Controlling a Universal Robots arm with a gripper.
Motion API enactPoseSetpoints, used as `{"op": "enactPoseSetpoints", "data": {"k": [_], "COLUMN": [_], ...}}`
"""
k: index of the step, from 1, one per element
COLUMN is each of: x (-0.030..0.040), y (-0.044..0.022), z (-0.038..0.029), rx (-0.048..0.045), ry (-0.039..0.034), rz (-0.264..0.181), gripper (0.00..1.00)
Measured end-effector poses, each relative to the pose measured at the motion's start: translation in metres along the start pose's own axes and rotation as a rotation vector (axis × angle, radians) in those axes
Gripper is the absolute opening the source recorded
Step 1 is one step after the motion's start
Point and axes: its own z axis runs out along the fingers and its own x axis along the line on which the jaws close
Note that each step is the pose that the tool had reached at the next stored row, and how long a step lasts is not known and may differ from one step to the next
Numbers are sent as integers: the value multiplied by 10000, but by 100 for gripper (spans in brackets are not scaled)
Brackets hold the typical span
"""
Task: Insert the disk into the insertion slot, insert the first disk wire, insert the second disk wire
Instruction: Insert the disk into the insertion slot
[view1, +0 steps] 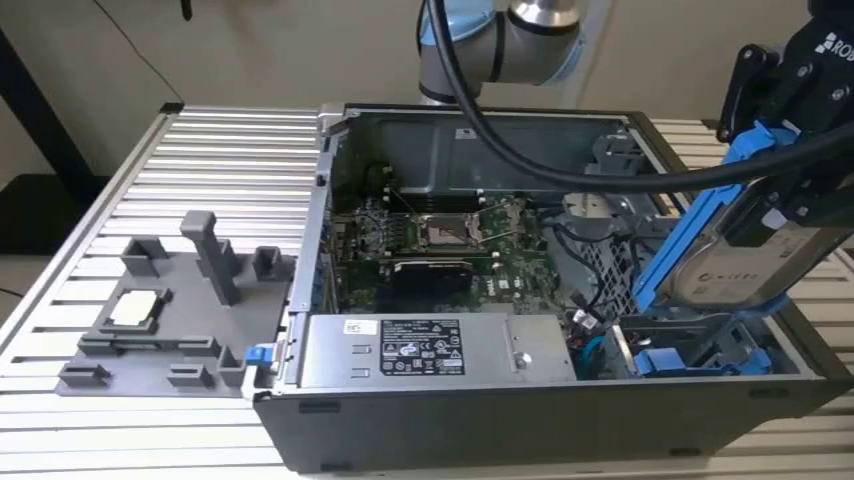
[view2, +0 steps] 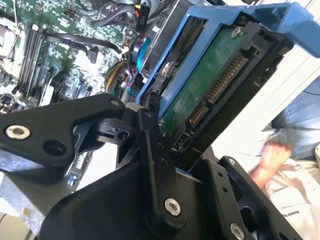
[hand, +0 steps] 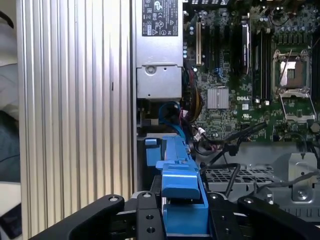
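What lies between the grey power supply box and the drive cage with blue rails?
A bundle of coloured wires lies there, between the power supply box and the drive cage, as the exterior view shows.

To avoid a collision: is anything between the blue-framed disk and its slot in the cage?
Nothing visible. The blue-framed silver-grey hard disk hangs tilted above the dark grey metal slot with blue rails.

The flat silver-grey metal disk (view1: 731, 262) has a bright blue plastic frame (view1: 678, 245) and green circuit-board underside; the motherboard (view1: 518, 262) is green, the ribbed metal table (view1: 200, 150) silver-striped.
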Motion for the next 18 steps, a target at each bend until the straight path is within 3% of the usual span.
{"op": "enactPoseSetpoints", "data": {"k": [18], "x": [-7], "y": [-41], "z": [241], "rx": [24], "ry": [54], "rz": [-16], "gripper": [33]}}
